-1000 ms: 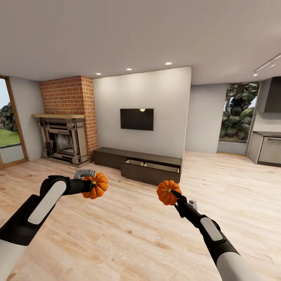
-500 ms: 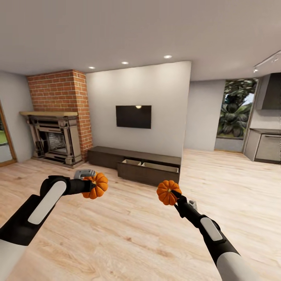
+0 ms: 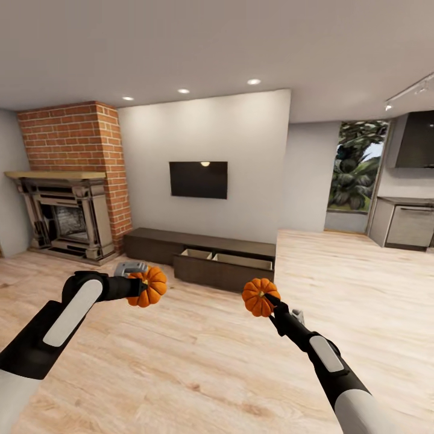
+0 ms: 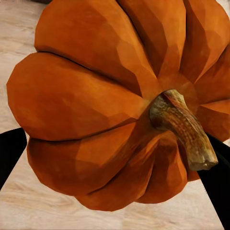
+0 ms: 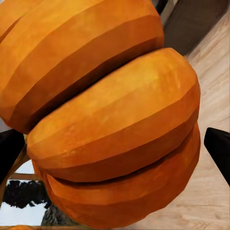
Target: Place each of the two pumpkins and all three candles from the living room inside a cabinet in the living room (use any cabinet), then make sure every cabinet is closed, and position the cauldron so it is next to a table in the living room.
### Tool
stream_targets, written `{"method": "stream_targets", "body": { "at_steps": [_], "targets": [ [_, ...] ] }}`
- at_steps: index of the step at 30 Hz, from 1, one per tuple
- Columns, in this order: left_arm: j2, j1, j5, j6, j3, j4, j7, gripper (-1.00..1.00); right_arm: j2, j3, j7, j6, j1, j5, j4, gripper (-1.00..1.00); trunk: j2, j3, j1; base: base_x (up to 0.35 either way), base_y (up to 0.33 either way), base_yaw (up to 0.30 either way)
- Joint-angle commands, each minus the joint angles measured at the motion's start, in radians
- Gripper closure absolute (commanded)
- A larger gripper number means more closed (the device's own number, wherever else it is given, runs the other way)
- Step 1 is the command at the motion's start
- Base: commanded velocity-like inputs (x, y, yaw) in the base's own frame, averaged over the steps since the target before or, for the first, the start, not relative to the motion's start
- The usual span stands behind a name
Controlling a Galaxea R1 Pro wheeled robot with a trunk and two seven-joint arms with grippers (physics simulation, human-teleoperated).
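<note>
left gripper is clenched on one pumpkin, and right gripper grasps the other pumpkin. both are held in the air above the wood floor. far ahead, the cabinet stands with one drawer open.

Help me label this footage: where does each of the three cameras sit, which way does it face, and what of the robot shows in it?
Head view: on the robot's head, looking forward and down across the wood floor toward the cabinet with its open drawer; both arms show, the left gripper and right gripper each shut on a pumpkin.
Left wrist view: near the left gripper, facing its pumpkin; dark fingertips at the edges.
Right wrist view: near the right gripper, facing its pumpkin; dark fingertips.
Shared: both pumpkins also show in the head view.
</note>
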Motion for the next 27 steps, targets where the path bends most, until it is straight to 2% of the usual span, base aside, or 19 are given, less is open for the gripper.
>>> {"method": "stream_targets", "body": {
  "at_steps": [1,10,22,27],
  "targets": [
    [0.001,-0.001,0.007,0.001,-0.002,-0.001,0.011,1.0,0.001,-0.005,0.002,0.009,-0.001,-0.011,0.0,1.0,-0.001,-0.001,0.001,0.336,0.114,-0.257],
    [0.001,-0.001,0.007,0.001,-0.002,-0.001,0.011,1.0,0.001,-0.004,0.004,0.009,-0.001,-0.011,0.0,1.0,-0.001,-0.001,0.001,0.336,0.124,-0.26],
    [0.001,-0.001,0.002,0.001,-0.002,0.0,0.011,1.0,0.001,-0.005,0.009,0.009,0.005,-0.011,0.0,1.0,-0.001,-0.001,0.001,0.336,0.135,-0.043],
    [0.001,-0.001,0.003,0.001,0.0,0.002,0.011,1.0,0.001,-0.005,0.009,0.009,0.005,-0.012,0.0,1.0,-0.001,-0.001,0.001,0.335,0.135,-0.176]
  ]
}}
